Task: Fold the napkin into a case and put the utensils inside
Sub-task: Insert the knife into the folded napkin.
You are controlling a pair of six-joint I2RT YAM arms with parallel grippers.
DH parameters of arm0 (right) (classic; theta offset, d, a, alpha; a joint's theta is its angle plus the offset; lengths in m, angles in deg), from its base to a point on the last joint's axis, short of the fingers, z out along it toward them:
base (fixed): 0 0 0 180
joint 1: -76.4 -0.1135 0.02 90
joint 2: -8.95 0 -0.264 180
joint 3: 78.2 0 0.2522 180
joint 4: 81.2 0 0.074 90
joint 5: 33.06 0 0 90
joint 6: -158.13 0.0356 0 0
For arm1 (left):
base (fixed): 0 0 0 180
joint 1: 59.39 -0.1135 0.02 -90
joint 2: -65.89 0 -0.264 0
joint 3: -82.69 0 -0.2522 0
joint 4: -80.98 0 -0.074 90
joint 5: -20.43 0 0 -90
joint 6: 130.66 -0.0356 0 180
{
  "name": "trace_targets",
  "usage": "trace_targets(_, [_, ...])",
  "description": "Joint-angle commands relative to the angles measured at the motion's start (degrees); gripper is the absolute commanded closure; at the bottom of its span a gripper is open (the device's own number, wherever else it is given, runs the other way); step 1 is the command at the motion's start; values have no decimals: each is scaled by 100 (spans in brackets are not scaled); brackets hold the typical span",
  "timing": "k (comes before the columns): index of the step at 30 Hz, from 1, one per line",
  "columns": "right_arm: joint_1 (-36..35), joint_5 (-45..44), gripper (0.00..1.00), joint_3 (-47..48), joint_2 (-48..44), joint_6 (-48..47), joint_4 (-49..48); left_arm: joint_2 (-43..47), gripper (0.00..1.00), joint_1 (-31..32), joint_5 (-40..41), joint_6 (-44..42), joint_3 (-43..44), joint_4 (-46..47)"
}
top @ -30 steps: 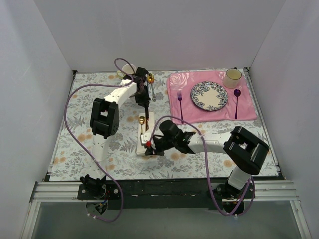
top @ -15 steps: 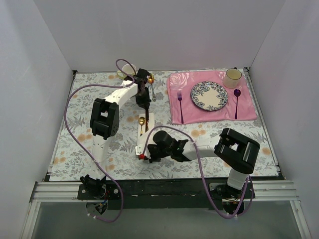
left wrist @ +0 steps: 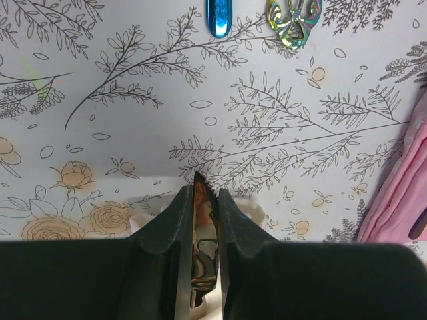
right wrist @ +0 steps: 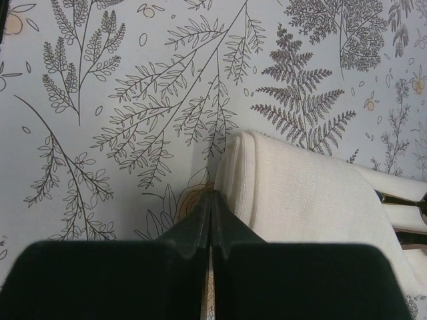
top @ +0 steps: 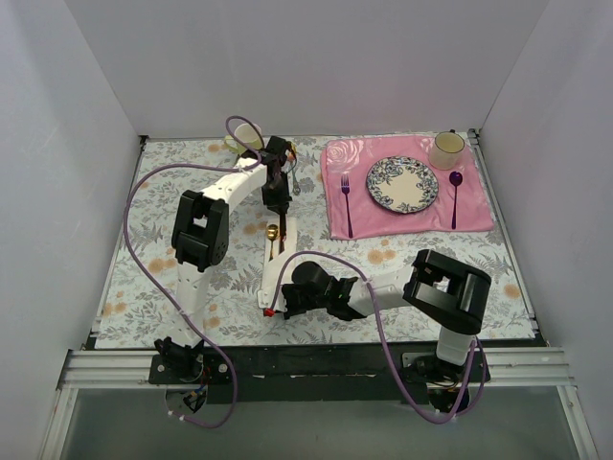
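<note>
The cream napkin (top: 272, 268) lies folded into a long narrow case in front of the arms, and its near corner shows in the right wrist view (right wrist: 313, 200). A gold spoon bowl (top: 272, 231) sticks out of its far end. My left gripper (left wrist: 201, 190) hangs over that far end, shut on the copper knife (left wrist: 200, 207), whose serrated tip pokes out between the fingers. My right gripper (right wrist: 211, 195) is shut with nothing between its fingers, its tips right beside the napkin's near folded corner; from above the right gripper (top: 273, 305) is at the case's near end.
A pink placemat (top: 479, 216) at the back right carries a patterned plate (top: 402, 184), a purple fork (top: 346, 206), a purple spoon (top: 456, 196) and a cup (top: 446, 149). A blue handle (left wrist: 219, 17) and an iridescent utensil end (left wrist: 293, 20) lie beyond the left gripper.
My right gripper has come down at the napkin's near end, and its fingers have stayed shut. The left gripper has barely moved and keeps hold of the knife.
</note>
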Motion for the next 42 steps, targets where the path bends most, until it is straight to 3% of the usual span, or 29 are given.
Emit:
trace_targets(1, [22,-398,98,-86,158,-174,-45,637,100,73,122,-66,-123,13])
trace_targets(38, [22,-301,99,-50,220,-33,-89,1420,100,372,298,-66,-1169,312])
trace_targets(42, [22,-310,99,-42,211,-33,-97,1437,96,363,324,-83,-1143,365])
